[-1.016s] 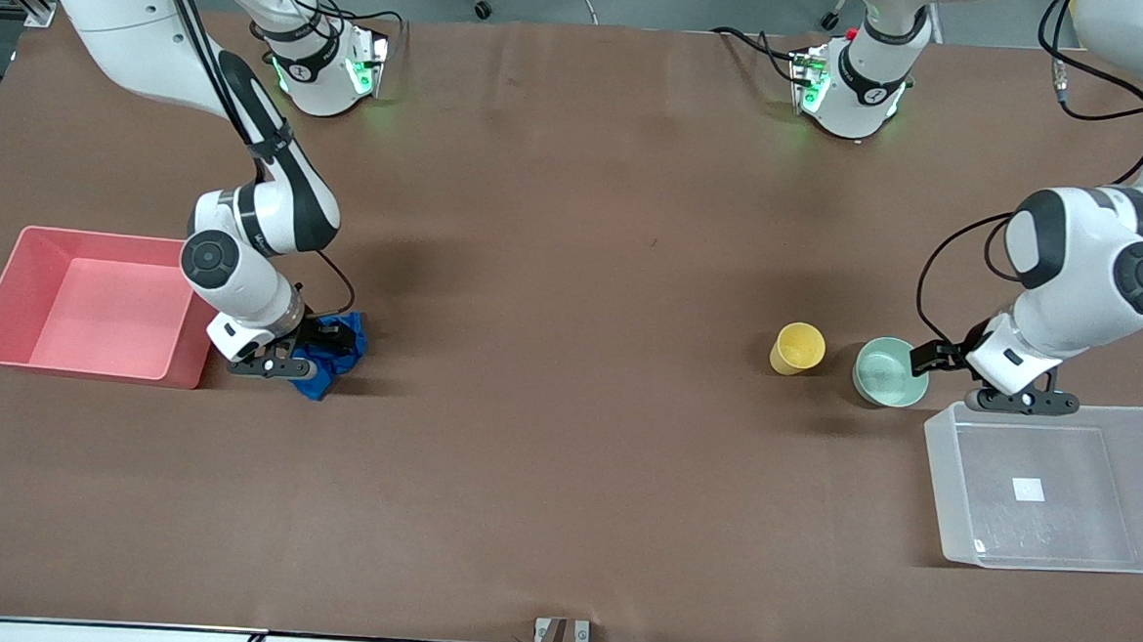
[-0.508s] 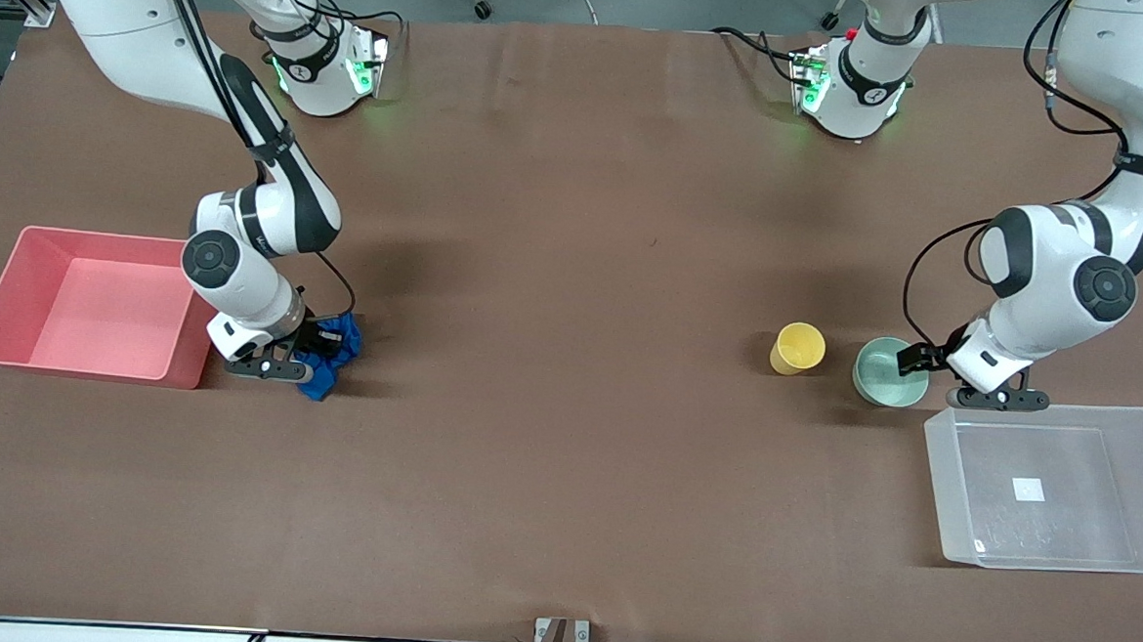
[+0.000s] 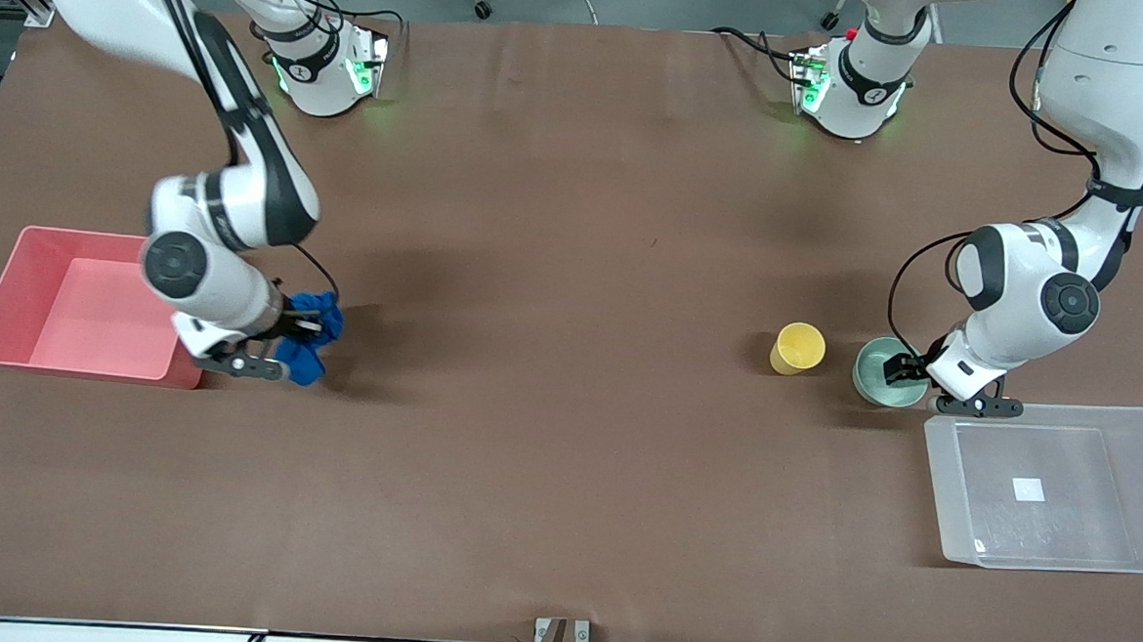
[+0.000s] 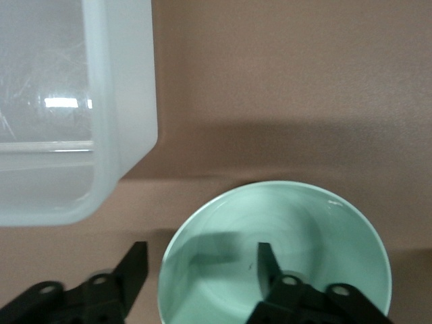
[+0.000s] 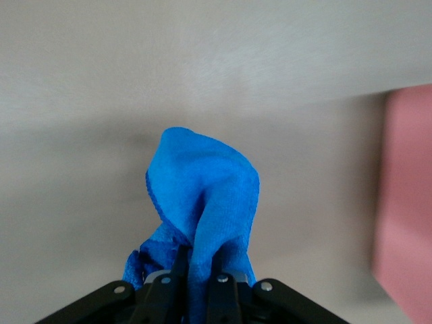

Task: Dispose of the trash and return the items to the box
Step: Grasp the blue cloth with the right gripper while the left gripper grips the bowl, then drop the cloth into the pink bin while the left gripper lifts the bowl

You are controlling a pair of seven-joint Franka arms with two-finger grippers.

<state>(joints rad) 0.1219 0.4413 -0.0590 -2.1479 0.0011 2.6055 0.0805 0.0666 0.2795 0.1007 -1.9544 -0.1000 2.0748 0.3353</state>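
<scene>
Front view: my right gripper [image 3: 289, 334] is clamped on the blue cloth [image 3: 309, 332], lifted beside the pink bin [image 3: 6, 284]. My left gripper [image 4: 199, 260] straddles the mint bowl's [image 3: 877, 376] rim (one finger inside), jaws part open, beside the clear box [image 3: 1140, 488].

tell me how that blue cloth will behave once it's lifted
The blue cloth, pinched in the right gripper, likely flops: it bunches and folds between the jaws. It looks light and soft, so it should hang, not roll, and drop limply into the pink bin.
</scene>
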